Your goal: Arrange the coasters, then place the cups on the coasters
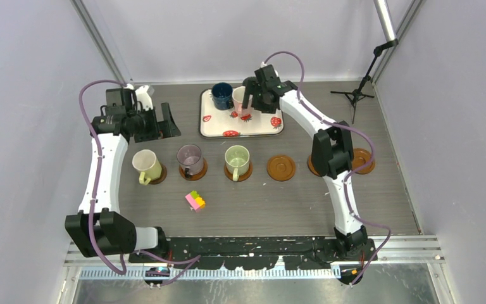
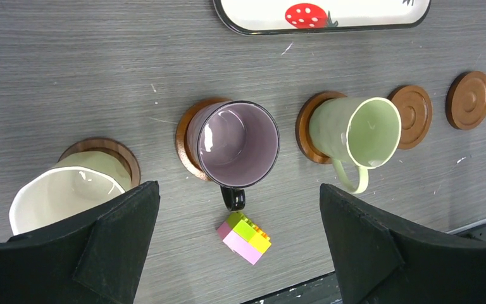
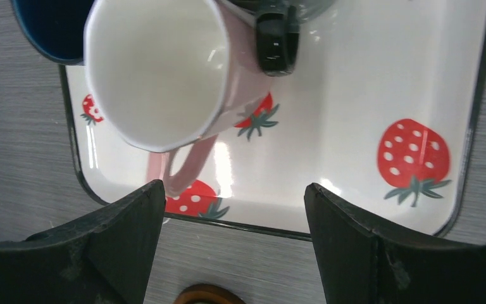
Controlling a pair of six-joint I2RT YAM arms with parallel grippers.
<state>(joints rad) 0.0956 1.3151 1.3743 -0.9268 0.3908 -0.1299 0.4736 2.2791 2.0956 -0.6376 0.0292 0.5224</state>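
Three cups stand on coasters in a row: cream-yellow, purple-grey and pale green. To their right lie a bare coaster, a coaster half hidden by the right arm, and another coaster. On the tray stand the dark blue cup and the pink cup. A dark cup's handle shows beside the pink one. My right gripper hangs open over the middle of the tray, just short of the pink cup's handle. My left gripper is open and empty, high at the back left.
A small pink, yellow and green block toy lies in front of the purple-grey cup. A tripod stand is at the back right. Walls close in the table on three sides.
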